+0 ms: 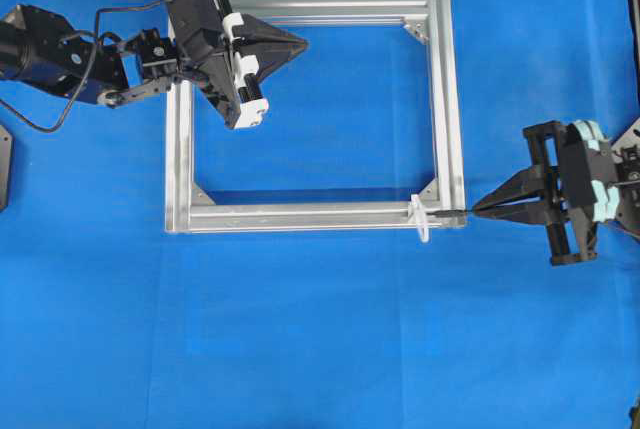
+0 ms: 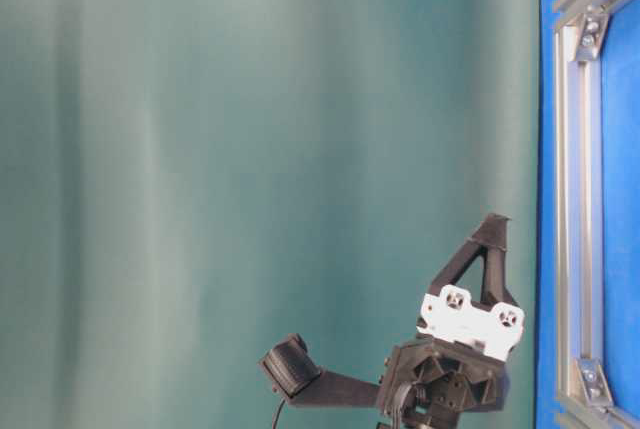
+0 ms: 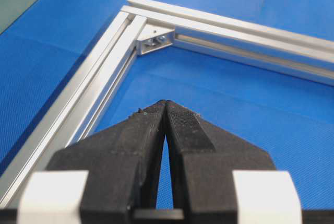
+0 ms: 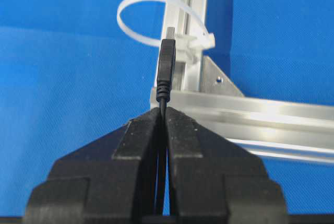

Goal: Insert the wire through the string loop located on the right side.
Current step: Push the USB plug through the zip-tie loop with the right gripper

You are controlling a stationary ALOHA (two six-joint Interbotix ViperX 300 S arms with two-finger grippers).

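Right wrist view: our right gripper pinches the wire just behind its plug, whose tip sits just short of the string loop on the frame. We should shift toward the loop's opening, then push straight.

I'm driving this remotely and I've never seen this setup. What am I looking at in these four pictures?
Two robot arms work over a blue mat. One camera looks down from above, one sits at table level, and one rides on each wrist. A square aluminium frame lies flat on the mat. The left gripper is shut and holds nothing, hovering above the mat inside the frame. The right gripper is shut on the wire, its plug pointing at the string loop tied to the frame's corner, not yet through.
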